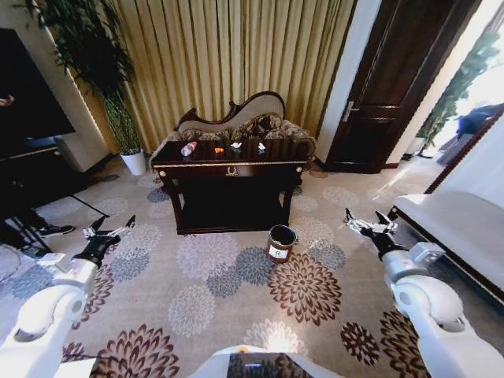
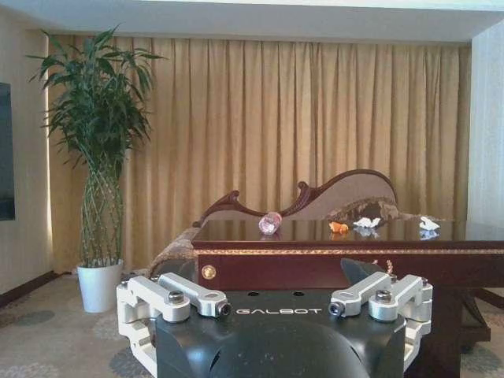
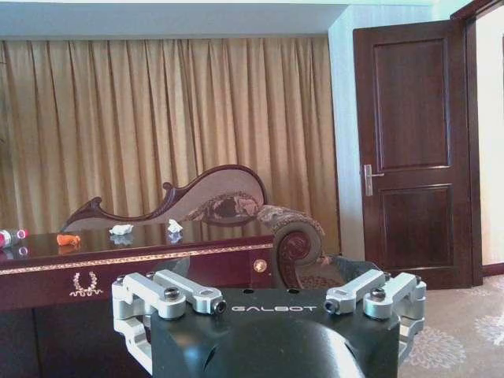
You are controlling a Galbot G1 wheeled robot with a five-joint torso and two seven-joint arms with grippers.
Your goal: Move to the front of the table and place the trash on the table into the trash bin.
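Note:
The dark glossy table stands across the carpet, well ahead of me. On its top lie a clear bottle with a red cap, an orange scrap and two white scraps. The small round trash bin sits on the floor in front of the table's right leg. My left gripper and right gripper hang open and hold nothing, low at either side, far short of the table. The left wrist view has the bottle and orange scrap beyond the open fingers.
A carved sofa stands behind the table against gold curtains. A potted plant is at the back left and a dark door at the back right. A long white bench runs along my right. Patterned carpet lies between me and the table.

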